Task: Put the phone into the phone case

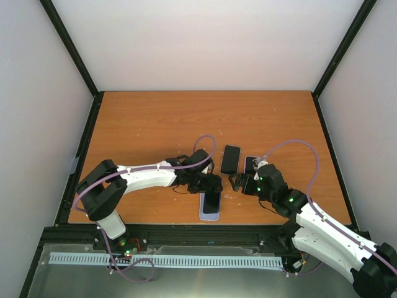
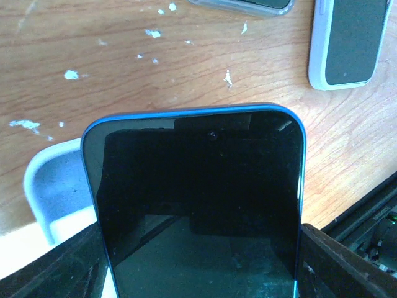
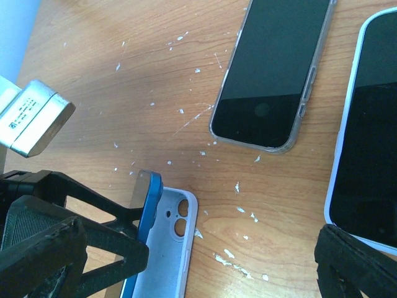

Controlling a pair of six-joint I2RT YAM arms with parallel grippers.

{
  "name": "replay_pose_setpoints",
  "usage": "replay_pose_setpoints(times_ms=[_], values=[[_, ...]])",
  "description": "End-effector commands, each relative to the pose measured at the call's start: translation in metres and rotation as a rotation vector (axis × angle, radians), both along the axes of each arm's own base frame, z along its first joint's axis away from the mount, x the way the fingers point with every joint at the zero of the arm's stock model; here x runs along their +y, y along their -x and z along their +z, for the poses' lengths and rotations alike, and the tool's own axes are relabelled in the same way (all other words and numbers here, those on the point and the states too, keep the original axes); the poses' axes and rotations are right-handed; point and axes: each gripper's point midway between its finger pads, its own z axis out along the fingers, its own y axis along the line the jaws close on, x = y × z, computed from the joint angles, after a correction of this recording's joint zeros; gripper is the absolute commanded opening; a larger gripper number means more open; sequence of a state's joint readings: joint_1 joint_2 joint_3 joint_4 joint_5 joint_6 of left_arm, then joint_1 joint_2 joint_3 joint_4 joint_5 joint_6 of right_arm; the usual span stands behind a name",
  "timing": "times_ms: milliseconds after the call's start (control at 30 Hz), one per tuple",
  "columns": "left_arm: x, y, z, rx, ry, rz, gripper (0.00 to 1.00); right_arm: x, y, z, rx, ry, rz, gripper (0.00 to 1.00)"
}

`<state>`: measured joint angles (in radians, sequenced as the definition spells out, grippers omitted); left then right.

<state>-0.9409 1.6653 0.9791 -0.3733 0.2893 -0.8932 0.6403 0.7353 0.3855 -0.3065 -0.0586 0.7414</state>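
The blue phone point(image 1: 211, 200) has a dark screen and is held tilted over the pale lilac case point(image 1: 209, 216) near the table's front edge. My left gripper point(image 1: 208, 184) is shut on the phone's sides. In the left wrist view the phone point(image 2: 195, 186) fills the frame between the jaws point(image 2: 198, 264), with the case point(image 2: 53, 186) showing under its left side. In the right wrist view the phone's blue edge point(image 3: 149, 202) is raised above the case point(image 3: 170, 254), which lies inside-up with its camera holes showing. My right gripper point(image 1: 237, 183) is open and empty just right of them point(image 3: 229, 267).
A black phone in a clear case point(image 1: 231, 159) point(image 3: 273, 68) and a phone in a white case point(image 1: 250, 164) point(image 3: 372, 136) lie just behind the grippers. White flecks dot the wooden table point(image 1: 155, 124). The black frame rail point(image 1: 186, 233) runs along the front edge.
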Motion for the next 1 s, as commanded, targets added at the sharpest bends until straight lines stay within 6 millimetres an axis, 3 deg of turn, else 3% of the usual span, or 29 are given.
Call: replay_pose_setpoints(times_ms=[0,500,967], values=[[-0.024,0.003,0.014,0.006,0.102,-0.010,0.62,-0.004,0.001,-0.004,0.006,0.021,-0.010,0.98],[-0.004,0.006,-0.015,0.018,-0.009,0.051,0.62,-0.007,0.006,-0.011,0.018,0.015,-0.012,0.98],[0.005,0.010,-0.012,0.022,-0.006,0.081,0.75,-0.008,0.007,-0.015,0.032,0.022,-0.020,0.99]])
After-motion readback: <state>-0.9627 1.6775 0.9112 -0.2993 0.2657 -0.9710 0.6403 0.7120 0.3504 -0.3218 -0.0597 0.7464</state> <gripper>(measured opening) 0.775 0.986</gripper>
